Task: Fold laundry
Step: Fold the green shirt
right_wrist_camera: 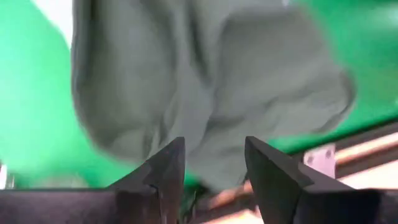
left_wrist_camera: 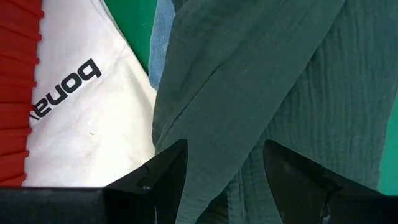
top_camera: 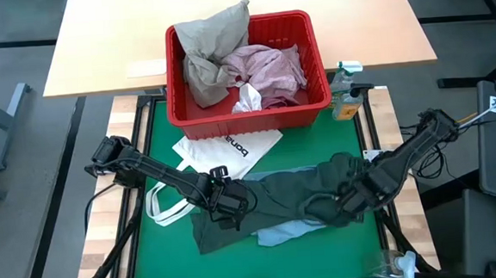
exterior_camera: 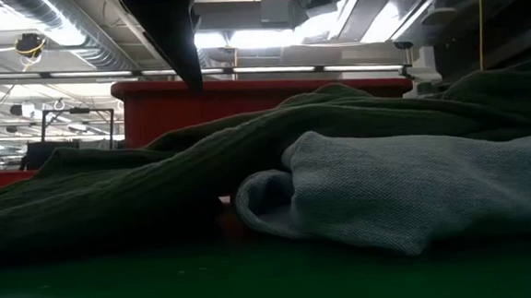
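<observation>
Dark grey-green garment (top_camera: 278, 202) lies crumpled across the green mat (top_camera: 158, 144) at lower centre of the high view, over a light blue garment (top_camera: 280, 234). The left gripper (top_camera: 228, 207) sits spread over its left end; the right gripper (top_camera: 343, 204), fingers apart, over its right end.

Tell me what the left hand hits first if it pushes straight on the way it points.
Likely the dark grey-green garment: it fills the view just past the open left hand, though how close is unclear.

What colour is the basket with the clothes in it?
Red. The basket shows best in the high view.
</observation>
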Controlling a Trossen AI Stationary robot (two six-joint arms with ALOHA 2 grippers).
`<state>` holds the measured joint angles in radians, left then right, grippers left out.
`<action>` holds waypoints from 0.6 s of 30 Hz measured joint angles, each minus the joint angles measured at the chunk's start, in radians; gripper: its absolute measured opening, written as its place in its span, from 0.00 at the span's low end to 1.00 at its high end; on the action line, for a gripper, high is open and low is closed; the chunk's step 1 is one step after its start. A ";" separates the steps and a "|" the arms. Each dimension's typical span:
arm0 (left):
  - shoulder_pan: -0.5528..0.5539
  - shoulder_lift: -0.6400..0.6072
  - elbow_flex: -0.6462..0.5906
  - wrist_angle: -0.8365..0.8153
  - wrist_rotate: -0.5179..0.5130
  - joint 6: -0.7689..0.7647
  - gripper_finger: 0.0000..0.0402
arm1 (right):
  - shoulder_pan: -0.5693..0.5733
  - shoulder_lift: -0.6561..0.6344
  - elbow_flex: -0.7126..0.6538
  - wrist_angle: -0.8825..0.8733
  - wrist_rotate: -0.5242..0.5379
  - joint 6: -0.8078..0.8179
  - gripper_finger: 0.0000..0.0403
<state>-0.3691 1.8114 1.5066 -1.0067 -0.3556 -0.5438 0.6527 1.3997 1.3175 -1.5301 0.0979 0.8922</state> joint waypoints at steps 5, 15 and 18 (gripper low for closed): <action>0.000 0.000 0.000 0.006 0.000 0.000 0.51 | -0.084 -0.116 -0.074 0.044 0.173 0.106 0.42; 0.000 0.000 0.000 0.014 -0.001 -0.003 0.51 | -0.261 -0.179 -0.293 0.177 0.153 0.229 0.42; 0.000 0.000 0.000 0.016 -0.001 -0.003 0.51 | -0.288 -0.178 -0.337 0.248 0.153 0.228 0.42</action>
<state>-0.3690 1.8111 1.5066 -0.9902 -0.3564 -0.5472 0.3643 1.2216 0.9802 -1.2822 0.2504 1.1203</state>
